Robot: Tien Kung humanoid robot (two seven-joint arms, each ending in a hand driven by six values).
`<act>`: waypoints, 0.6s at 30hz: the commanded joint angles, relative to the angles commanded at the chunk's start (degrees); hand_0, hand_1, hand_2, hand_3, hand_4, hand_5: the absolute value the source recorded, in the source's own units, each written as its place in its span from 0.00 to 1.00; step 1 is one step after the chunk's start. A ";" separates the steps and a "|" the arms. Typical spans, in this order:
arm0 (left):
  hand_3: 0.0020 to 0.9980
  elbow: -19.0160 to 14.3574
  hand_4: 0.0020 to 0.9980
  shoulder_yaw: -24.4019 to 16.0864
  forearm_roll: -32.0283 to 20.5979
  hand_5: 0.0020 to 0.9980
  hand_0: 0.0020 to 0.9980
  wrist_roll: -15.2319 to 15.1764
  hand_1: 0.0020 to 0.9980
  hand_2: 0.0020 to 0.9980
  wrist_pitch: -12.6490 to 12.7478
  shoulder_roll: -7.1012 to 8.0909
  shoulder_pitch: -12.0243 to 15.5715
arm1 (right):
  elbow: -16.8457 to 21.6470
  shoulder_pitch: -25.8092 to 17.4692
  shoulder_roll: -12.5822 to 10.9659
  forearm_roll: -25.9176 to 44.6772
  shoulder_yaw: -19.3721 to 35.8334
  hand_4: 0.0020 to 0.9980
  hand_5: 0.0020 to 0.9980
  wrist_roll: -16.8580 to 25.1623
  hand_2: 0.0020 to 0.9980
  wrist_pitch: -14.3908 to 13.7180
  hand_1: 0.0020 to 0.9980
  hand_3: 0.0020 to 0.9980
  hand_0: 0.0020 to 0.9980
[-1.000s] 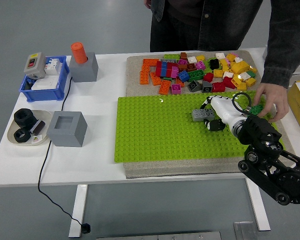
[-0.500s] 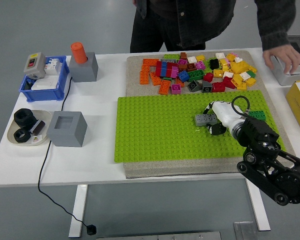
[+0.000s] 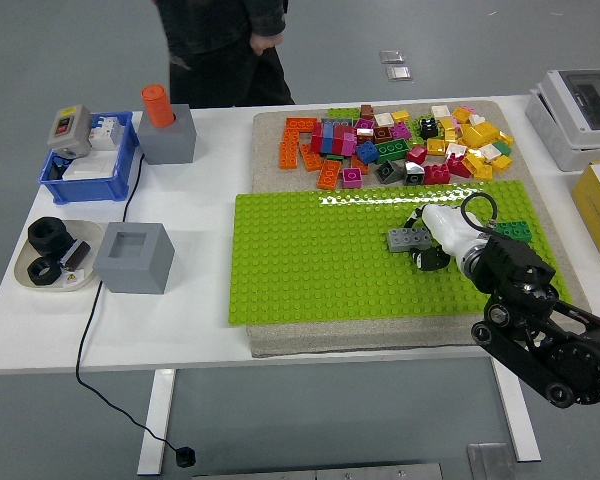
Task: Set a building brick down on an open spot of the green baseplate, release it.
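Right black-and-white robot hand (image 3: 432,238) on bright green studded baseplate (image 3: 310,260).
Fingers pinching small grey rectangular building brick (image 3: 408,239), resting on baseplate's right half, near dark green brick (image 3: 512,229).

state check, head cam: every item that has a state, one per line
right hand: at the gray brick, grip unclear
gray brick: lying flat on the baseplate
green baseplate: mostly bare
dark green brick: on the baseplate's right edge
loose bricks: piled behind the baseplate
gray block: recess empty
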 joint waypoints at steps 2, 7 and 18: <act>0.84 0.00 0.94 0.02 -0.04 0.62 0.61 0.00 0.65 0.65 0.00 0.01 0.00 | -0.08 0.10 0.02 0.12 -0.14 0.57 0.05 0.01 0.92 0.00 0.96 0.60 1.00; 0.84 0.00 0.94 0.04 -0.04 0.62 0.61 -0.06 0.65 0.65 -0.02 0.04 -0.03 | -0.25 0.21 0.10 0.42 -0.20 0.59 0.06 0.10 0.92 0.03 0.96 0.63 1.00; 0.83 0.00 0.94 0.11 -0.11 0.62 0.61 -0.28 0.65 0.65 -0.02 0.07 0.02 | -0.25 0.16 0.11 0.45 -0.23 0.69 0.12 0.18 0.96 0.66 0.95 0.66 1.00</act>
